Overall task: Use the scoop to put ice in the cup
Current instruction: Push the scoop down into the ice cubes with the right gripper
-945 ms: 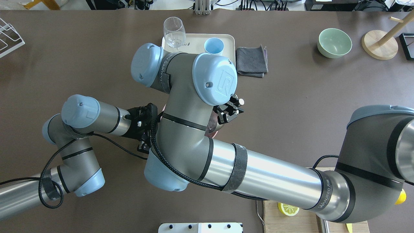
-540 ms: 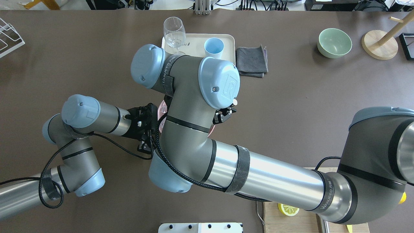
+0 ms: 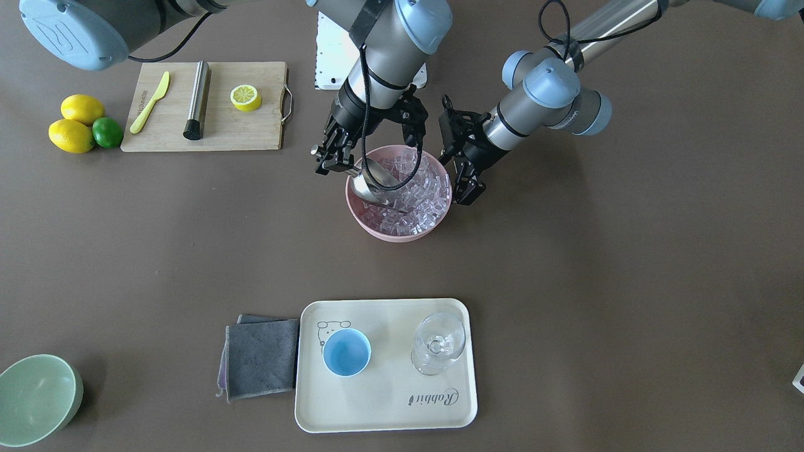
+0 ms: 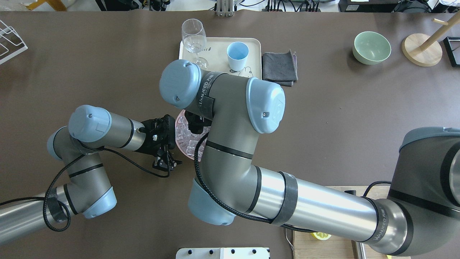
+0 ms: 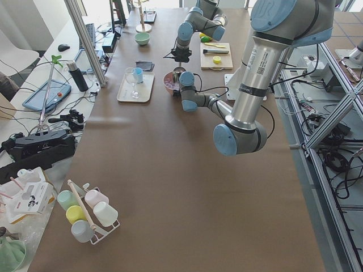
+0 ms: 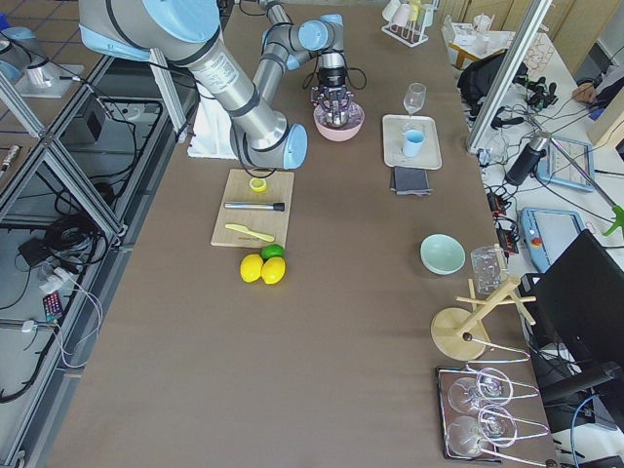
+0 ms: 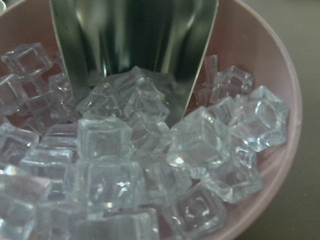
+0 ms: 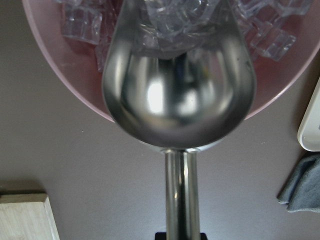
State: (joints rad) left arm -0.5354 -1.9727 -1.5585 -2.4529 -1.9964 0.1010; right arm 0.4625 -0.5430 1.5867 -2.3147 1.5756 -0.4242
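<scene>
A pink bowl (image 3: 391,237) at mid-table is heaped with ice (image 3: 422,188). My right gripper (image 3: 333,164) is shut on the handle of the silver scoop (image 3: 372,182), at the bowl's rim. The scoop's (image 8: 177,95) open mouth is dug into the ice (image 7: 125,165), and a few cubes lie inside the scoop (image 7: 135,45). My left gripper (image 3: 463,171) stands open just outside the bowl's opposite rim. The light-blue cup (image 3: 346,352) stands upright on a cream tray (image 3: 389,408). In the overhead view the right arm hides its gripper; the cup (image 4: 237,54) shows there.
A clear stemmed glass (image 3: 438,343) shares the tray. A grey cloth (image 3: 260,358) lies beside it and a green bowl (image 3: 38,398) sits at the table corner. A cutting board (image 3: 251,135) holds a steel cylinder (image 3: 197,99), a yellow knife and half a lemon.
My right arm's wrist has swung toward the view's right and turned, taking its gripper out of sight beneath the arm. The bowl's left side with ice now shows. The left arm has stayed still.
</scene>
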